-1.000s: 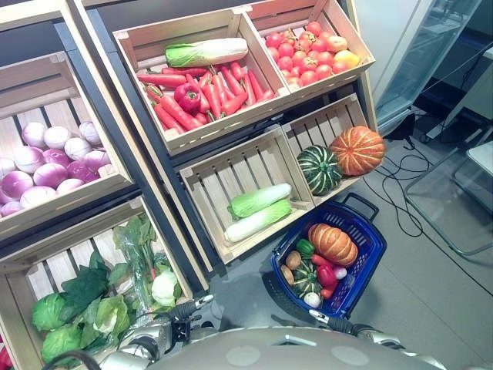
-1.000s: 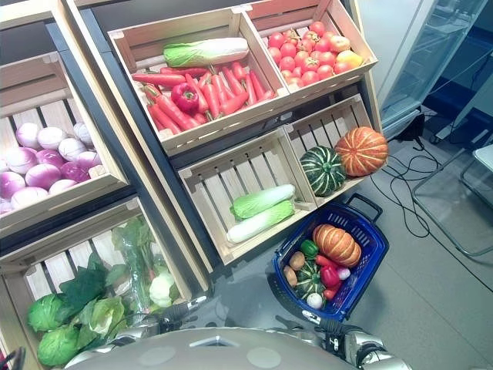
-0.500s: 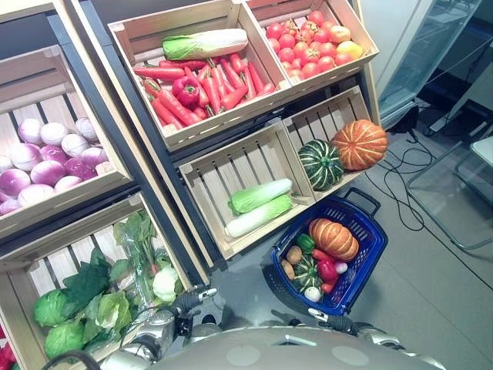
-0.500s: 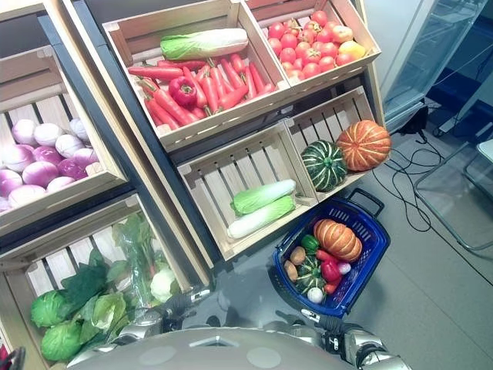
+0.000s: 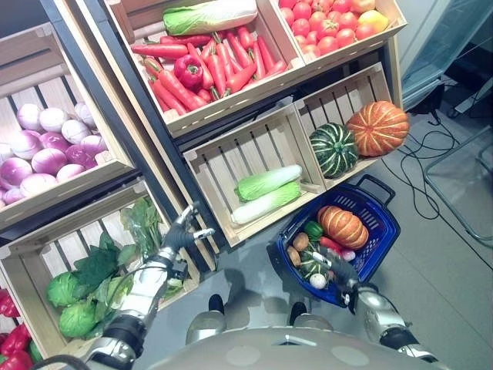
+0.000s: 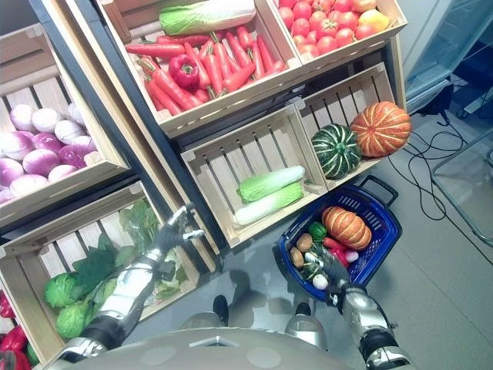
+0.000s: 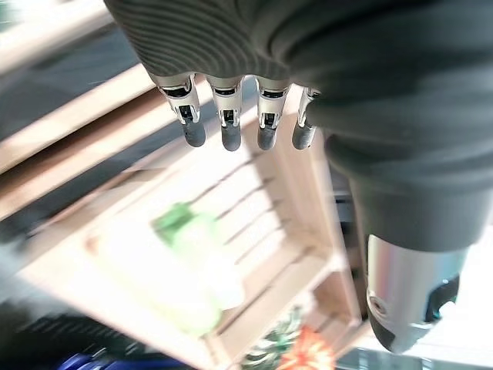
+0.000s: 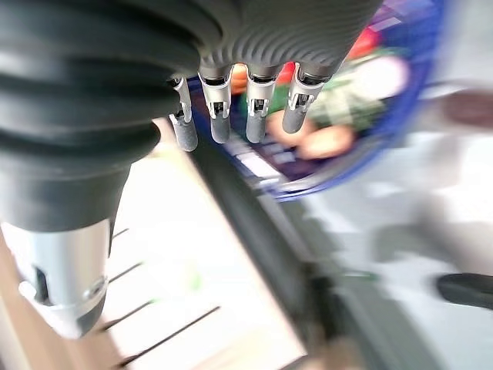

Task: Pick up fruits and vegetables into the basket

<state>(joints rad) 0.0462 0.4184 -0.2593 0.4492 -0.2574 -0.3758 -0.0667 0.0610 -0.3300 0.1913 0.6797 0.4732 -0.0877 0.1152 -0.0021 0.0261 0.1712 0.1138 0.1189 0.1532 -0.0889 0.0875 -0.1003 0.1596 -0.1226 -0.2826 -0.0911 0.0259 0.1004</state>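
A blue basket point(image 5: 380, 241) stands on the floor before the lower right crates. In it lie an orange pumpkin point(image 5: 343, 226), a small striped squash, a red pepper, a potato and a white onion. My right hand point(image 5: 340, 272) hovers at the basket's near rim, open and holding nothing, fingers point(image 8: 231, 116) straight. My left hand point(image 5: 182, 231) is raised before the post between the leafy-greens crate and the crate with two napa cabbages point(image 5: 266, 193). Its fingers point(image 7: 223, 123) are straight and it holds nothing.
The shelf crates hold carrots with a red pepper point(image 5: 187, 71), tomatoes point(image 5: 327, 21), purple and white onions point(image 5: 48, 144), lettuces point(image 5: 77, 304), a green striped pumpkin point(image 5: 333, 149) and an orange pumpkin point(image 5: 377, 127). Grey floor with cables lies to the right.
Both arms have come up into view: the left hand rose to the shelf post, the right hand reached out to the basket's near rim. The camera also tilted down.
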